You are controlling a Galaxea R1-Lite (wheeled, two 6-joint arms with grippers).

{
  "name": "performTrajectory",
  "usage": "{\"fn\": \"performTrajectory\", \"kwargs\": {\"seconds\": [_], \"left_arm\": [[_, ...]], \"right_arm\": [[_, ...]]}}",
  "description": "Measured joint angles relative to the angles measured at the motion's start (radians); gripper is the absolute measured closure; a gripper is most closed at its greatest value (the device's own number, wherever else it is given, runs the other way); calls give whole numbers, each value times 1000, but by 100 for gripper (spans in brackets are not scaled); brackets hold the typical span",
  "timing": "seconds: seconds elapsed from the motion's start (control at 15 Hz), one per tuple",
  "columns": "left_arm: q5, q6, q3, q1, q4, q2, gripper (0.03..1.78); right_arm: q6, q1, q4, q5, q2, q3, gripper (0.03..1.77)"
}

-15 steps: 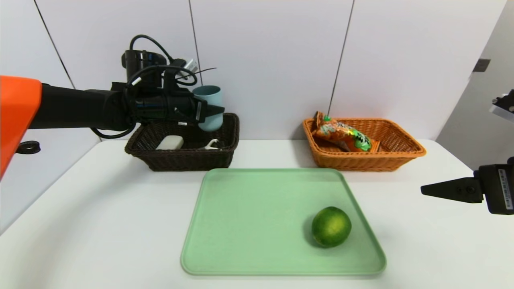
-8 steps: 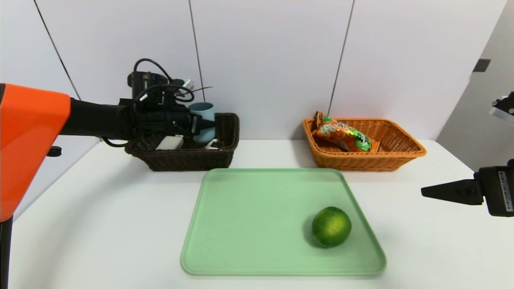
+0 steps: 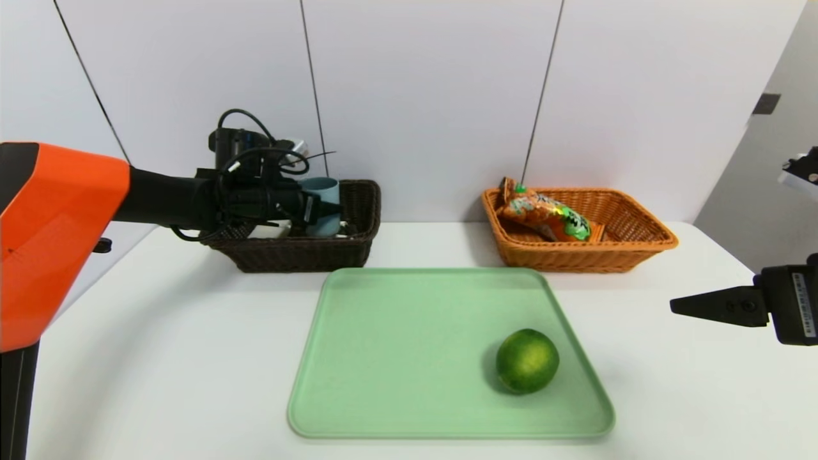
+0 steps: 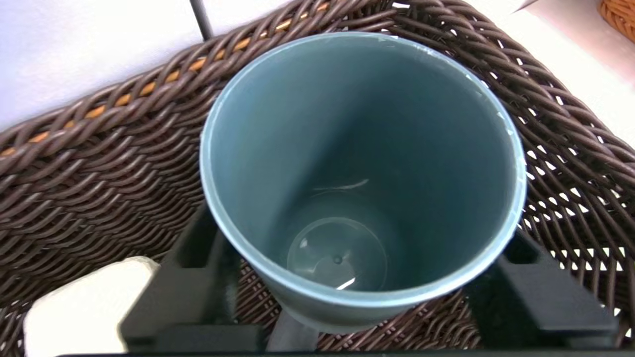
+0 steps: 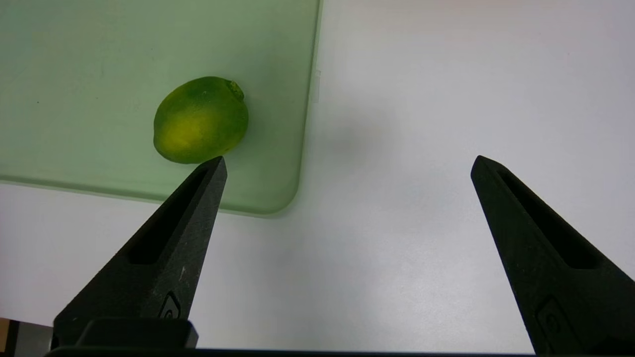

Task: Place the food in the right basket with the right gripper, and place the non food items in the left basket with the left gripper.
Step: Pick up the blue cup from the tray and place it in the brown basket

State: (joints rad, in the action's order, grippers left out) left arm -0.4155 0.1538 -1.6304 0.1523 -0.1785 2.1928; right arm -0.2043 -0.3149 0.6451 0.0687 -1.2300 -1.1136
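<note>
Now the left pincer [image 3: 326, 208] straddles the cup [image 4: 364, 163] inside the dark basket [image 3: 300, 257], grip impossible to tell; the right pincer [image 5: 349, 159] hangs released above the worktop [image 5: 397, 238].

A white-topped bench [image 3: 160, 358] is backed by pale wall panels [image 3: 428, 96], divided by thin dark seams. At the far right, a grey wall [image 3: 760, 166] is marked by a small dark fitting [image 3: 766, 103].

A green fruit [image 5: 201, 120] with a yellow patch lies on a pale green tray [image 5: 268, 163], near its rounded corner. The right end effector [image 5: 349, 157] hangs wide open over the white bench [image 5: 377, 258], apart from the fruit.
</note>
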Motion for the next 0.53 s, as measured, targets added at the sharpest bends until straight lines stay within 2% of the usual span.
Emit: {"fn": "performTrajectory", "kwargs": {"seconds": [0.27, 0.53], "left_arm": [[0, -8, 6, -2, 2, -16, 37], [7, -19, 37, -10, 4, -107, 27]], "right_arm": [[0, 0, 0, -1, 0, 0, 10], [-5, 0, 0, -1, 2, 3, 10]]}}
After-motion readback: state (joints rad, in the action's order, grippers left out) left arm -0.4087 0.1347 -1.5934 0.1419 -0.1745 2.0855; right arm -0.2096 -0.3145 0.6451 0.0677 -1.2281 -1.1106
